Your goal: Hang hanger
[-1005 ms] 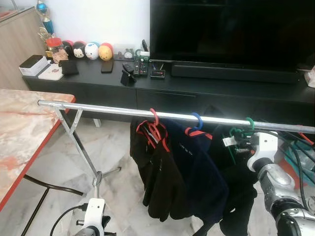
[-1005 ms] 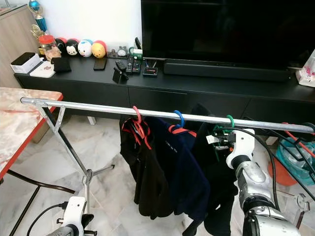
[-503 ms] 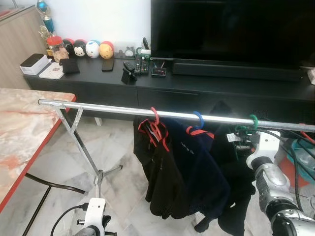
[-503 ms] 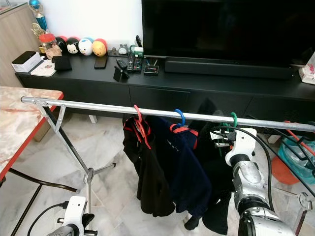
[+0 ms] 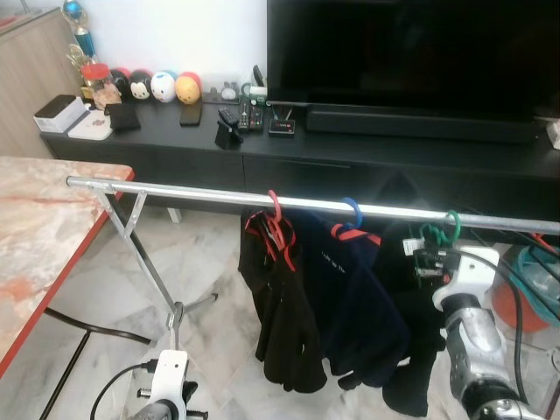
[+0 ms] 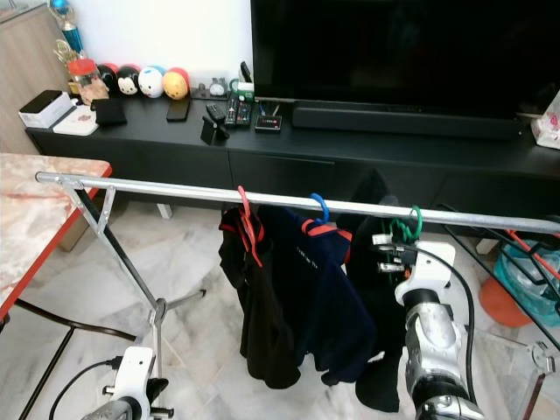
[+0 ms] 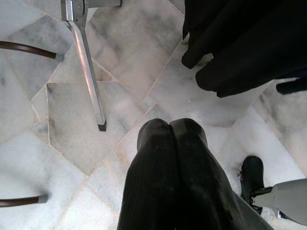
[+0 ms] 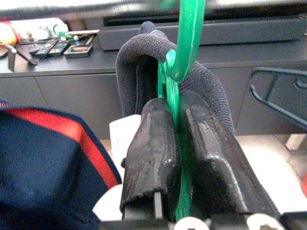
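Right pincer (image 8: 173, 158) about as high as before; pinching green hanger (image 8: 184, 43) neck, hook over rail (image 5: 219, 197).

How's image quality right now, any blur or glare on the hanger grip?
Right wrist view: sharp on the green hanger, right gripper jaws closed on it; rail above blurred. Eye views: clear, evenly lit. Left wrist view: near fingers soft, floor sharp.

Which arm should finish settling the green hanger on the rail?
Right. The right claw is shut on the green hanger, its hook at the rail. The left claw hangs near the floor.
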Robot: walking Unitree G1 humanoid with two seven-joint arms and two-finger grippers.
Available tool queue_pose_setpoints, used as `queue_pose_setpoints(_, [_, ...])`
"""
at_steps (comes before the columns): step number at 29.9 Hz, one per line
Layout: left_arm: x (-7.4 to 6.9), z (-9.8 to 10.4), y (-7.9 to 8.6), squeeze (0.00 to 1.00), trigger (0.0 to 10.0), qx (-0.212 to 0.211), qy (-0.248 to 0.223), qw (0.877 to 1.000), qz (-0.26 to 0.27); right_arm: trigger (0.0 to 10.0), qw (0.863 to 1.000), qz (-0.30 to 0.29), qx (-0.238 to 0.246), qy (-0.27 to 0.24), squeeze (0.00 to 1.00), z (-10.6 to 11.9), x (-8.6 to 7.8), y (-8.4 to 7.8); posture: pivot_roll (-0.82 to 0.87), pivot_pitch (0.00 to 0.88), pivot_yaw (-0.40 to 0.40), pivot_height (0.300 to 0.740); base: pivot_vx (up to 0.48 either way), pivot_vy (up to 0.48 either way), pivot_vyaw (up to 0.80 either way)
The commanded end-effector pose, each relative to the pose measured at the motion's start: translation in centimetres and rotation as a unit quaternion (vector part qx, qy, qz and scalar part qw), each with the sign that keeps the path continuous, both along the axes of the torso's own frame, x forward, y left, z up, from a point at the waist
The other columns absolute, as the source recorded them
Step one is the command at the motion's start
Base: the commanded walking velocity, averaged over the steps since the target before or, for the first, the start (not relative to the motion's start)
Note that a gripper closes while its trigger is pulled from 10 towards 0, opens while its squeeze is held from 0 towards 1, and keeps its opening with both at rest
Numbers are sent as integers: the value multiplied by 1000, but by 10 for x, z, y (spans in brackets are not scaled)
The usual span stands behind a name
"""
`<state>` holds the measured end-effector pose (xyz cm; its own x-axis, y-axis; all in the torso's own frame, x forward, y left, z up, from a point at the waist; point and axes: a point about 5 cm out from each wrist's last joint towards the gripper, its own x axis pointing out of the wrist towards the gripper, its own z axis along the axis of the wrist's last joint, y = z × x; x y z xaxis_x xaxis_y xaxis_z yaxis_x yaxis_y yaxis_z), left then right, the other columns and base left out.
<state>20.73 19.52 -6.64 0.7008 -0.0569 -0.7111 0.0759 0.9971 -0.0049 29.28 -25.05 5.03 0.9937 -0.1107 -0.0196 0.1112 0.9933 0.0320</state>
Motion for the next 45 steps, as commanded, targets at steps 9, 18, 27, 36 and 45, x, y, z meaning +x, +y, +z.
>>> queue_pose_setpoints(9, [0,0,0,0,10000,-2,-5,1000,6,10000,999,-52,9,14,0,-17,-19,1,56,0,0,740,0,0,0])
queue_pose_setpoints(18, [1,1,-2,0,10000,-5,-8,1000,9,10000,982,-110,31,150,0,-61,-49,-8,53,0,-7,740,0,0,0])
queue_pose_setpoints(27, [3,2,-1,0,10000,-3,-12,1000,10,10000,961,-129,46,242,0,-87,-74,-8,65,0,-10,740,0,0,0])
queue_pose_setpoints(36, [2,1,-4,0,10000,-4,-10,1000,7,10000,960,-139,43,239,0,-86,-76,-12,65,0,-15,740,0,0,0])
queue_pose_setpoints(45, [-2,-1,-2,0,10000,-1,-2,1000,8,10000,961,-147,43,229,0,-83,-74,-15,66,0,-13,740,0,0,0])
